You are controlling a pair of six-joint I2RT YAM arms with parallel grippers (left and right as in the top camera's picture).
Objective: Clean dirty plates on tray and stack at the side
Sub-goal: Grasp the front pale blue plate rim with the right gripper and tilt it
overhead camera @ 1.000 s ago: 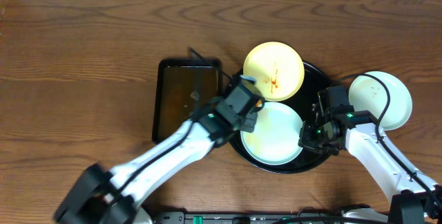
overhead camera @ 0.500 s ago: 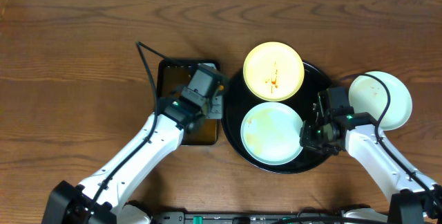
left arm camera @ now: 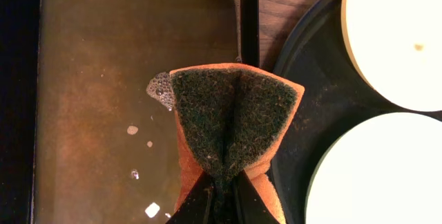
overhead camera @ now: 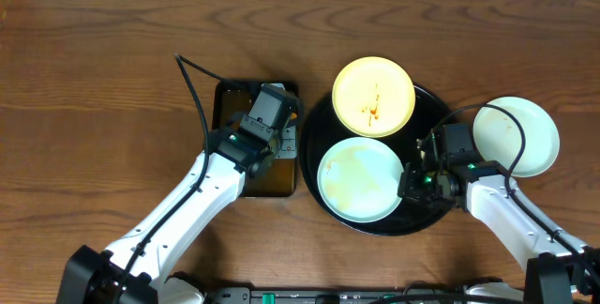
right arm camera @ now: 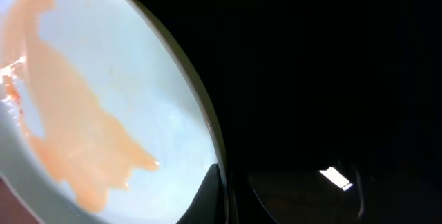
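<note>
left hand (left arm camera: 221,195) clenched on sponge (left arm camera: 231,124) over pan (left arm camera: 103,79) | right hand (overhead camera: 411,184) pinched near rim of mint plate (overhead camera: 359,178) on tray (overhead camera: 427,116)

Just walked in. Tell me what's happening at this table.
The left gripper holds a folded sponge over the pan of soapy water. The right gripper pinches the rim of the smeared mint plate on the black tray. The yellow plate beside it shows sauce; a third plate sits on the table, off the tray.

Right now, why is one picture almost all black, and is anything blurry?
Right wrist view: the black tray fills it up close, with one small glare spot; the mint plate looks soft. Left wrist view: the sponge is sharp. Overhead view: evenly lit.
</note>
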